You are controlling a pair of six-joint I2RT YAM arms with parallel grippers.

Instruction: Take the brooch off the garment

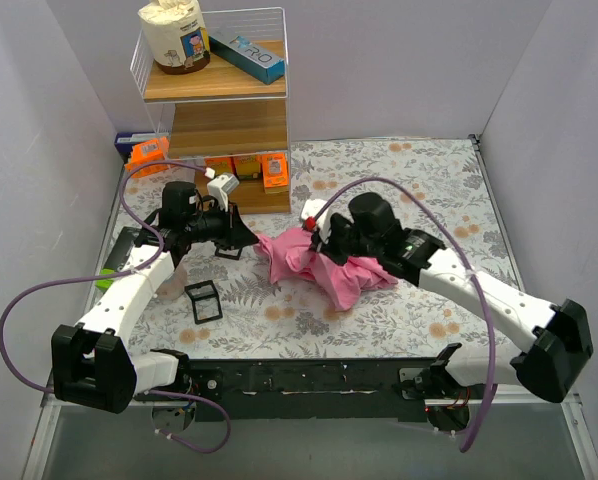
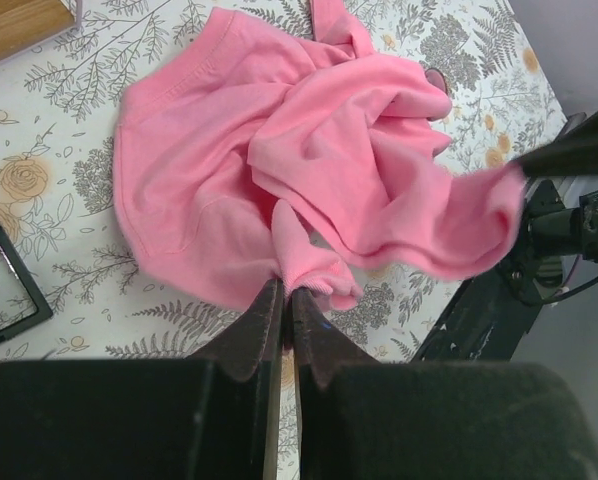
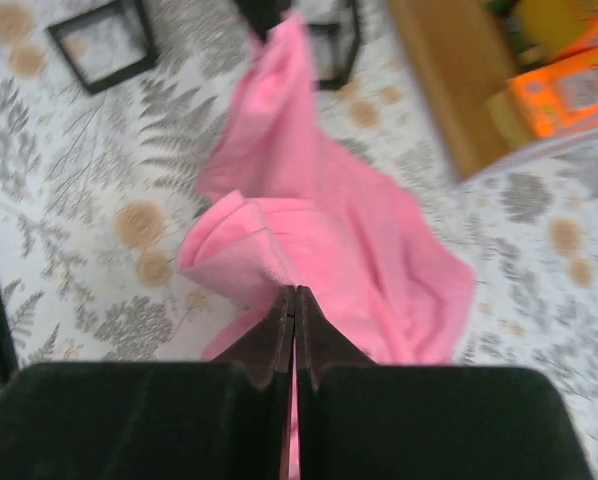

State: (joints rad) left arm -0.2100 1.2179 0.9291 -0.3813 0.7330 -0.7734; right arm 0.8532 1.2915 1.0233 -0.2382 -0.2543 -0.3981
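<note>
Shirt [image 1: 324, 262], pink, crumpled in a loose heap at the middle of the floral-patterned bench [image 1: 429, 190]. Held by the two tools.

At the shirt's left edge, left tool [image 2: 284, 292], jaws pressed together on a small fold of pink fabric, the fold puckered just above the tips.

At the shirt's middle, right tool [image 3: 295, 300], jaws also fully closed, pink fabric pinched between them and showing below the tips. In the right wrist view, a long strip of shirt stretching away toward the left tool at the far end.

Seams and a hemmed edge visible among the folds; collar not clearly told apart. Brooch not to be made out in any view.

Behind the shirt, a wooden shelf [image 1: 229, 130] with orange boxes [image 1: 275, 172] at its foot. Nearer the front edge than the left tool, a small black frame [image 1: 202, 300] on the bench, apart from the shirt.
</note>
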